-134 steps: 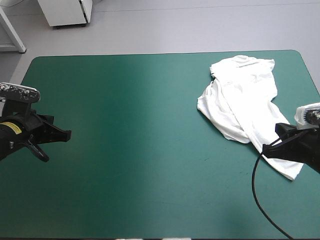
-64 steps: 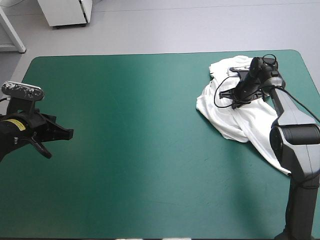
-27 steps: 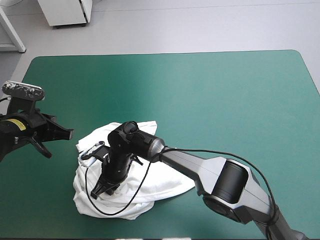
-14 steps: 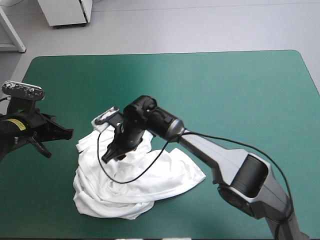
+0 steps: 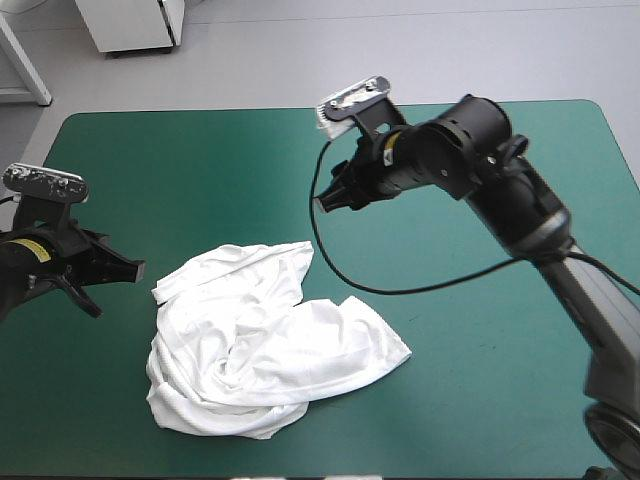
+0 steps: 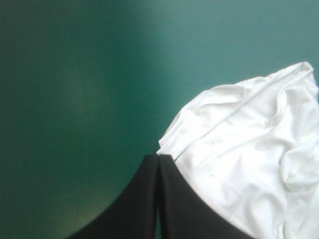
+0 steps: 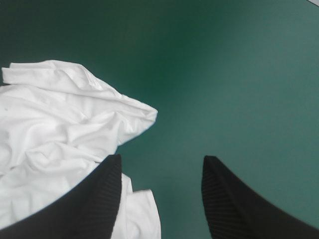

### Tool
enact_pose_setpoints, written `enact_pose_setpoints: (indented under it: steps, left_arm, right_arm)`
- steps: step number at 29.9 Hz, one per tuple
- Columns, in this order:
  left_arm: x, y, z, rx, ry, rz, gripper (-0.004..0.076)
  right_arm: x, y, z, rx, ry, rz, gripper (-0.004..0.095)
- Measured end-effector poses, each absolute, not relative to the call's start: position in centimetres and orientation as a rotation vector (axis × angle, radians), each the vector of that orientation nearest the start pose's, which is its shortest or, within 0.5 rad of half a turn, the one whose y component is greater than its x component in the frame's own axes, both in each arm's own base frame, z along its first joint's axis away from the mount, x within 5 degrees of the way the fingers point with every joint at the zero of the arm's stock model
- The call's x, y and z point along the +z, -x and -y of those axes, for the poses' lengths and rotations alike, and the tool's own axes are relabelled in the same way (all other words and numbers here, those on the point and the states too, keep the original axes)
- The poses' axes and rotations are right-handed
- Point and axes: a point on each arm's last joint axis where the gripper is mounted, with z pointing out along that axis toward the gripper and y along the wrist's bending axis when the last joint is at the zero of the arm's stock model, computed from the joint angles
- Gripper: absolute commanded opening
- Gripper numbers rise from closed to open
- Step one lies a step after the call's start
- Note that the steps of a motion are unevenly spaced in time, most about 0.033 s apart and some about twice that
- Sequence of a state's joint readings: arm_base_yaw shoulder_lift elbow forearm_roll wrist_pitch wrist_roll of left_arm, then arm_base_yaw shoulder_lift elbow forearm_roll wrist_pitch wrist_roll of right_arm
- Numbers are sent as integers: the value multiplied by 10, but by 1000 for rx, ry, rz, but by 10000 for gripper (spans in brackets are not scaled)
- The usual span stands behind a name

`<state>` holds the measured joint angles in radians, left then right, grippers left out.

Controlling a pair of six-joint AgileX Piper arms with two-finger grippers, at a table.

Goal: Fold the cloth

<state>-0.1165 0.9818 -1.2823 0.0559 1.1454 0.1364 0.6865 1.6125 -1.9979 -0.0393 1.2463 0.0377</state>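
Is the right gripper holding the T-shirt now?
No, the right gripper stands open with nothing between its fingers, and the T-shirt lies crumpled on the teal-green cover.

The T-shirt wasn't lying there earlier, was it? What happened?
The right gripper moved the T-shirt from the far right corner of the table to its near left, let go, and lifted away open. The left gripper stayed shut near the left edge.

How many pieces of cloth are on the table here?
1: the white T-shirt, a crumpled heap on the near left part of the table, ahead of the shut left gripper. The open right gripper hangs clear of it. Nothing seems hidden.
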Motion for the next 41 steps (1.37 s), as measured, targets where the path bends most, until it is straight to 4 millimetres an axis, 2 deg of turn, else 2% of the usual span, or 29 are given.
enact_pose_setpoints:
  steps: [1,4,7,10,11,14,15,24,35,41]
  left_arm:
    - [431,-164,13,98,-296,-2322,-9]
    - [430,-162,9,159,-298,-2347,-4]
    - [429,-164,5,218,-299,-2352,54]
    - [424,-171,5,241,-306,-2391,183]
    - [421,-176,5,242,-310,-2415,254]
    - [408,-194,8,234,-326,-2492,391]
    - [400,-204,10,228,-334,-2530,403]
    - [346,-266,19,186,-331,-2725,398]
    - [272,-320,30,114,-339,-2904,386]
    - [244,-334,11,62,-198,-2987,342]
  right_arm:
    - [473,-248,-196,281,737,-2254,466]
    - [451,-229,-175,203,718,-2337,464]
    - [431,-210,-158,181,689,-2413,460]
    - [419,-198,-149,192,646,-2468,444]
    - [416,-195,-148,197,638,-2480,434]
    - [414,-191,-147,223,624,-2494,398]
    - [414,-191,-147,233,622,-2498,392]
    - [413,-191,-148,241,621,-2502,389]
    - [413,-191,-147,235,621,-2501,389]
    - [413,-191,-147,235,621,-2501,389]
